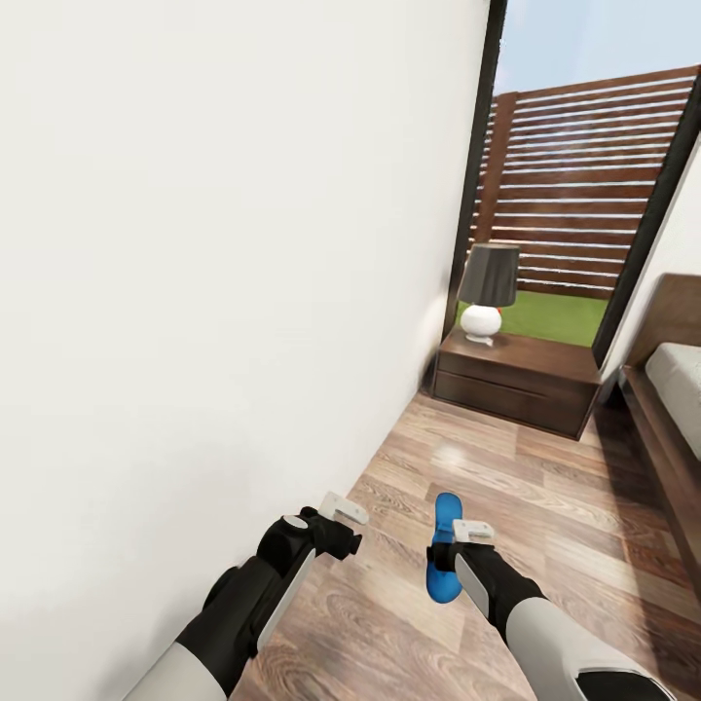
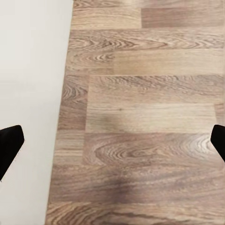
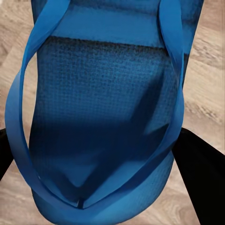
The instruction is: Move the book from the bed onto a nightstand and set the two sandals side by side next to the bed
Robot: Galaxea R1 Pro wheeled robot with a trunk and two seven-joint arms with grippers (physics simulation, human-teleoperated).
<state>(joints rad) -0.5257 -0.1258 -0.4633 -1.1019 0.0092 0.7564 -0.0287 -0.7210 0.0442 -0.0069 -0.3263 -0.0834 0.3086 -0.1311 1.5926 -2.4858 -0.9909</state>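
Blue sandal (image 3: 101,117) sits pinched in the right gripper (image 1: 458,555). Left gripper (image 1: 336,521) is spread wide over the floor (image 2: 140,117), holding nothing. Head view adds a nightstand (image 1: 516,380) and lamp (image 1: 487,292).

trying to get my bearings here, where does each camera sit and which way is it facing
Head view: on the robot's head, looking forward and down along the wall to the nightstand; both arms show, with the left gripper and right gripper.
Left wrist view: on the left arm, facing the floor; dark fingertips show.
Right wrist view: on the right arm, close above the sandal.
Head and right wrist views share the sandal.
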